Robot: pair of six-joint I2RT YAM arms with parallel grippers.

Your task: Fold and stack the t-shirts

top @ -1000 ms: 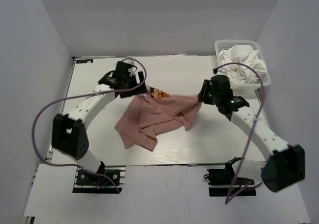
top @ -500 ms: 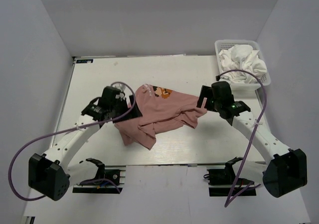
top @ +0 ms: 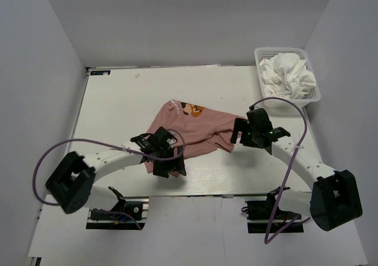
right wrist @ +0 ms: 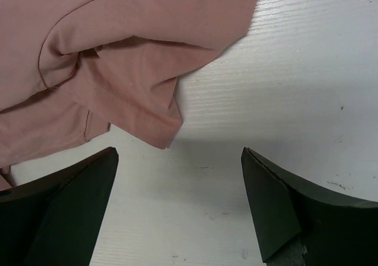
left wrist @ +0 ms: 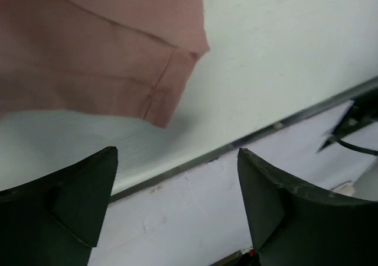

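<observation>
The dusty pink t-shirt (top: 198, 129) lies crumpled on the middle of the table, its chest graphic (top: 190, 109) at the far edge. My left gripper (top: 170, 166) hangs open over the shirt's near left corner (left wrist: 168, 94), by the table's front edge, nothing between its fingers. My right gripper (top: 237, 133) is open just above the table at the shirt's right side, and a folded sleeve hem (right wrist: 147, 121) lies just beyond its fingertips. White t-shirts (top: 286, 74) are bunched in the basket.
The white mesh basket (top: 316, 94) stands at the back right corner. The table's front edge (left wrist: 248, 137) runs close under my left gripper (left wrist: 177, 153). Bare white tabletop (right wrist: 283, 88) lies right of the shirt, beside my right gripper (right wrist: 180, 152).
The right gripper opened and the pink shirt's lifted right side dropped onto the table. The left arm swung from the shirt's far left corner to its near left corner.
</observation>
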